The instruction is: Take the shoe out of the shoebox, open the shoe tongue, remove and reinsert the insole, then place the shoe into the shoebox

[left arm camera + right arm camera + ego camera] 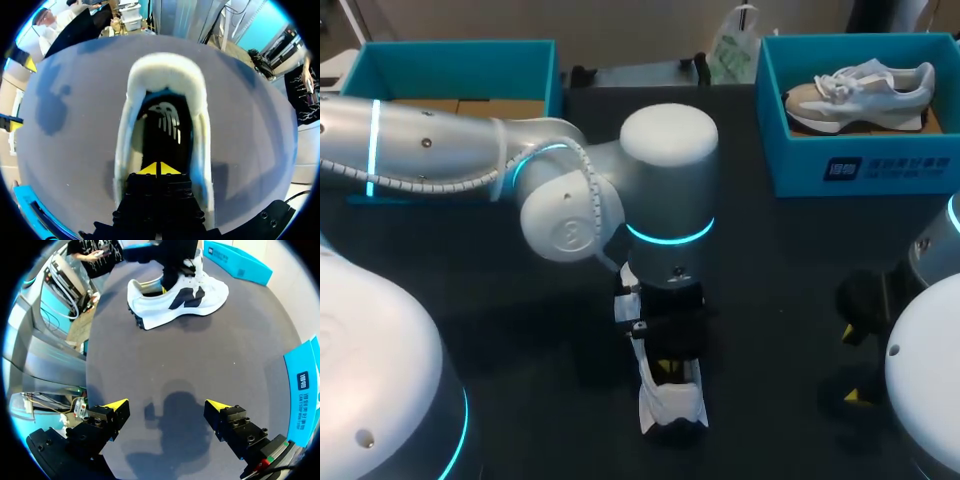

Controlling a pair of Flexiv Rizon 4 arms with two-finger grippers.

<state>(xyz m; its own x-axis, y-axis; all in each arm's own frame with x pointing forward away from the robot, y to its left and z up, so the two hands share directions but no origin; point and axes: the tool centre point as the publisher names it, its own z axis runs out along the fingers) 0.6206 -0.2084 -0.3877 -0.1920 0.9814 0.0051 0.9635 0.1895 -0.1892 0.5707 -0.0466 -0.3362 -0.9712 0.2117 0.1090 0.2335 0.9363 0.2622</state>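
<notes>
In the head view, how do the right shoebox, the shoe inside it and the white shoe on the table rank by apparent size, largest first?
1. right shoebox
2. shoe inside it
3. white shoe on the table, smallest as seen; the left gripper covers part of it, so only its visible part counts.

Left gripper [159, 169] points straight down, fingers pressed together; right gripper [167, 406] hovers with fingers spread wide.

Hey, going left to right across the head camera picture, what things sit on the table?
Teal box at the far left → white shoe mid-table, with the left gripper in its opening → teal shoebox at the far right, holding a second shoe.
</notes>
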